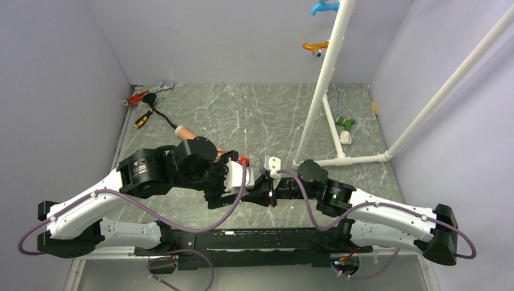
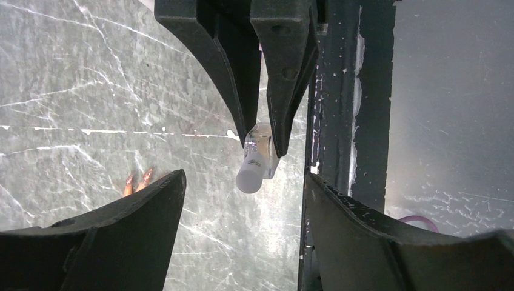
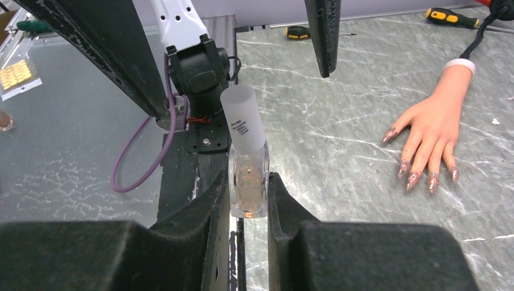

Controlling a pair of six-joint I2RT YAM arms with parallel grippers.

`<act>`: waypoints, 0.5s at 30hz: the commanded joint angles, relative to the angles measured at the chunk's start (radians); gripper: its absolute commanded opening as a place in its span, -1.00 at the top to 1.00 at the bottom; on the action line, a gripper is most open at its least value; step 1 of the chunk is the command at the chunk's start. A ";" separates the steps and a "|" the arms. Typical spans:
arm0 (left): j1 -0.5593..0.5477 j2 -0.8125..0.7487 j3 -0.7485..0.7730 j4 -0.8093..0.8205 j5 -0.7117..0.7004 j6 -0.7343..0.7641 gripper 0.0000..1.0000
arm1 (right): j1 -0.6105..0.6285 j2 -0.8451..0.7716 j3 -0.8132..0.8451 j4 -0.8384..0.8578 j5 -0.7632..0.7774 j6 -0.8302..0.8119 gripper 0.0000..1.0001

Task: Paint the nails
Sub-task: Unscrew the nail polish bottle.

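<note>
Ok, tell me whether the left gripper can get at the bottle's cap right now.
Probably yes. The right gripper pinches the bottle by its glass, leaving the white cap bare, and the left gripper stands open around it, nothing between.

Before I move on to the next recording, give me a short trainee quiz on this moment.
1. True or false: the right hand is shut on the bottle.
2. Fill in: the left hand has its jaws ____, one on either side of the bottle's white cap, not touching it.
3. The mannequin hand with the nails is: A) lying palm down on the table, fingers spread; B) gripped by the left hand; C) standing upright on a stand.
Key: 1 true; 2 open; 3 A.
</note>
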 commanded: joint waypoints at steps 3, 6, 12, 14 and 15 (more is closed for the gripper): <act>-0.009 0.016 -0.003 0.018 0.038 0.041 -0.41 | 0.003 -0.008 0.042 0.079 -0.022 0.010 1.00; -0.016 0.031 -0.001 0.013 0.051 0.053 -0.28 | 0.002 -0.013 0.045 0.073 -0.024 0.010 1.00; -0.021 0.063 0.000 -0.006 0.010 0.063 -0.20 | 0.002 -0.031 0.037 0.067 -0.019 0.009 1.00; -0.025 0.072 0.001 -0.010 0.008 0.057 -0.16 | 0.002 -0.037 0.037 0.066 -0.018 0.011 1.00; -0.027 0.073 -0.002 -0.007 0.004 0.053 -0.16 | 0.003 -0.037 0.037 0.064 -0.018 0.011 1.00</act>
